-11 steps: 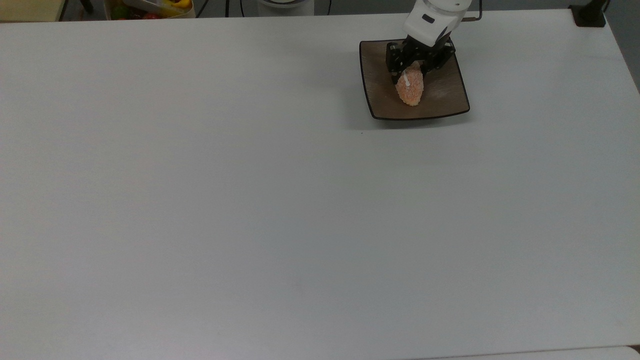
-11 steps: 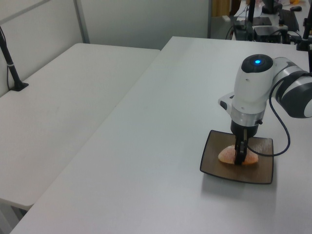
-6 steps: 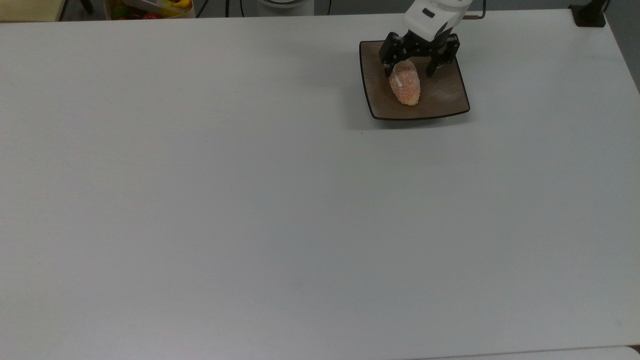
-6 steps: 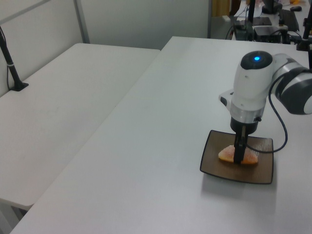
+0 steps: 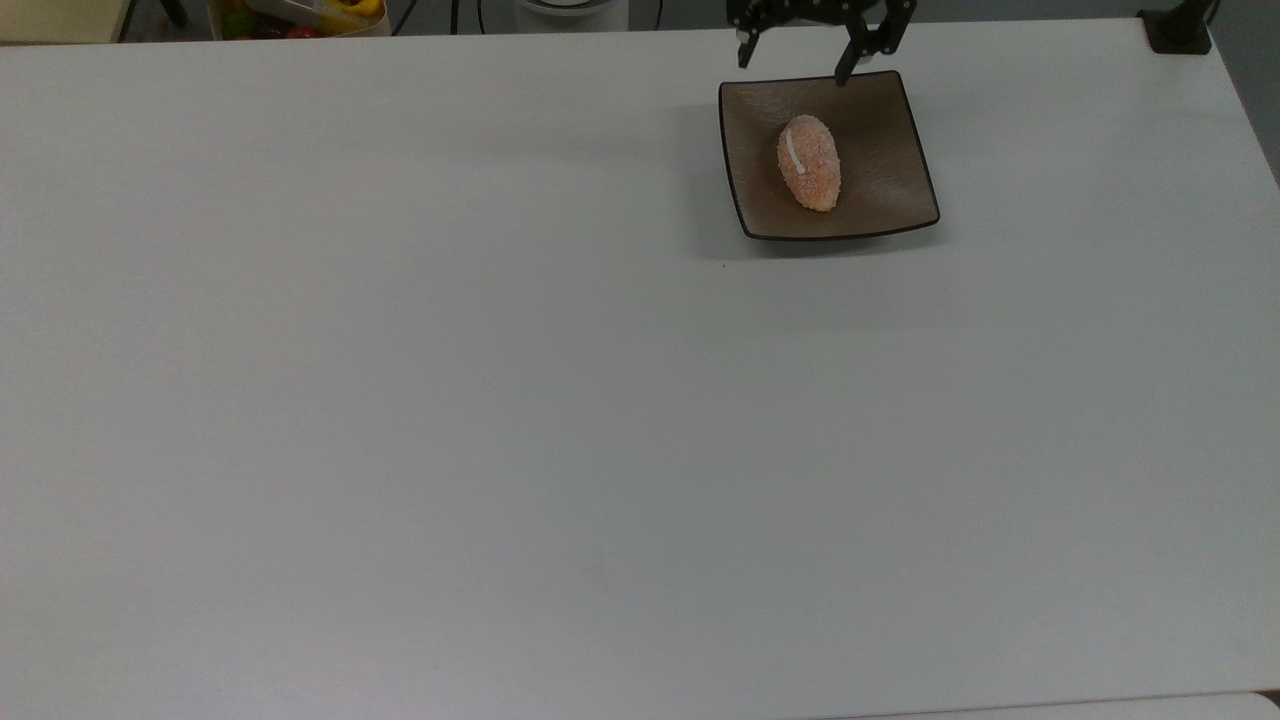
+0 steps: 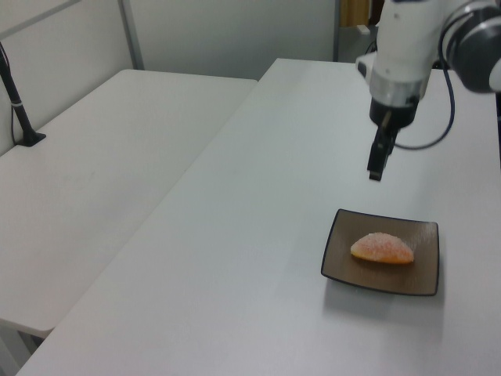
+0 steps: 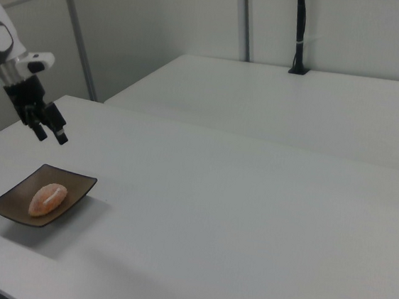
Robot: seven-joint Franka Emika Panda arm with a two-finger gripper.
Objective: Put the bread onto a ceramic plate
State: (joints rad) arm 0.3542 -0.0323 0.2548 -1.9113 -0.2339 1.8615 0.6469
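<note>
We see the bread [image 5: 809, 162] lying free at the middle of the ceramic plate [image 5: 885, 185] — near the desk's [image 5: 500, 400] far edge in the top view — while the gripper [image 5: 795, 52] hangs above the plate's far rim, jaws spread and empty.

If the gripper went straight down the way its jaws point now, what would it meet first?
Probably the ceramic plate or the bread lying on it: the open gripper hangs above them, jaws down. Whether it lines up with the bread or the plate's far rim is unclear.
</note>
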